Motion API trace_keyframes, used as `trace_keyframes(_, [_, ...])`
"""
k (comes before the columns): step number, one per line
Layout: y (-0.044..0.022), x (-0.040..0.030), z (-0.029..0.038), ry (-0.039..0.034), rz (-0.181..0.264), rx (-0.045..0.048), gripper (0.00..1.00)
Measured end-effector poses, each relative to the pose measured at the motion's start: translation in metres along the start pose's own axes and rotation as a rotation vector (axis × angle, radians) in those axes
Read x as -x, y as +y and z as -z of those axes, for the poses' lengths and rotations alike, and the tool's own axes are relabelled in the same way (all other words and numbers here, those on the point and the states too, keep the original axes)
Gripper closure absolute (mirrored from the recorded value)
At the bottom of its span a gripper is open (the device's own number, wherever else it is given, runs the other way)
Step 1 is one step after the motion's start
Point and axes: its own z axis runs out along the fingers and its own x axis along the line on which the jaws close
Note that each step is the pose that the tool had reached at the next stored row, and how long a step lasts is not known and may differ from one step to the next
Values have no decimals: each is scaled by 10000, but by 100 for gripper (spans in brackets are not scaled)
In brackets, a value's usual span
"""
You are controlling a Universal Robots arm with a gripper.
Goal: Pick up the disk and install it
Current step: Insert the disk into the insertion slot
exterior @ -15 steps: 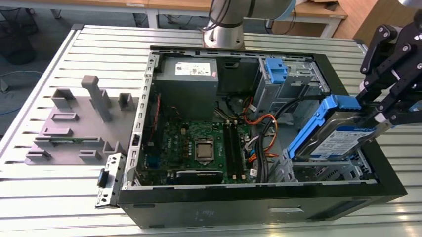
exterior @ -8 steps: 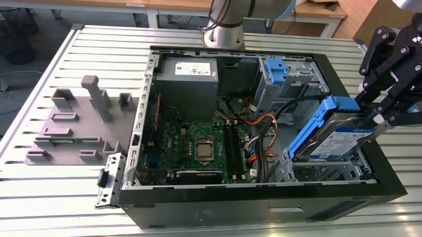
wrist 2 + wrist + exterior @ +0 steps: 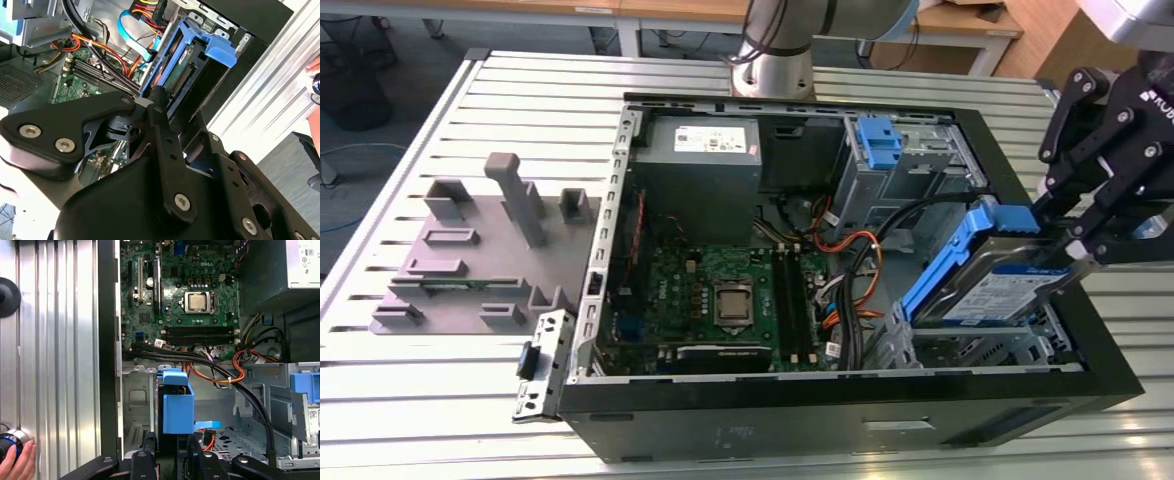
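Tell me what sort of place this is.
Likely a robotics lab bench for computer assembly: an open black desktop computer case on a ribbed aluminium table, with a grey plastic parts fixture beside it.

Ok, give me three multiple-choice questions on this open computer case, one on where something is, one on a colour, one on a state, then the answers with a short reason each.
1. Where is the disk?
A. On the grey fixture outside the case
B. Tilted over the drive bay at the case's corner on the exterior view's right
C. Flat on the motherboard

2. What colour is the disk's carrier?
A. Blue
B. Red
C. Green

3. What is the gripper doing?
A. Hanging open over the table
B. Shut on the disk
C. Holding a cable

Answers: 1 B, it leans above the bay by the case's wall. 2 A, blue plastic frames the drive. 3 B, its fingers clamp the disk's end.
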Motion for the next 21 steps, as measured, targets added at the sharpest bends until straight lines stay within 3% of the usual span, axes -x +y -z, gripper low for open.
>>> trace_keyframes(21, [-15,-20,-386,12,0,-1,65])
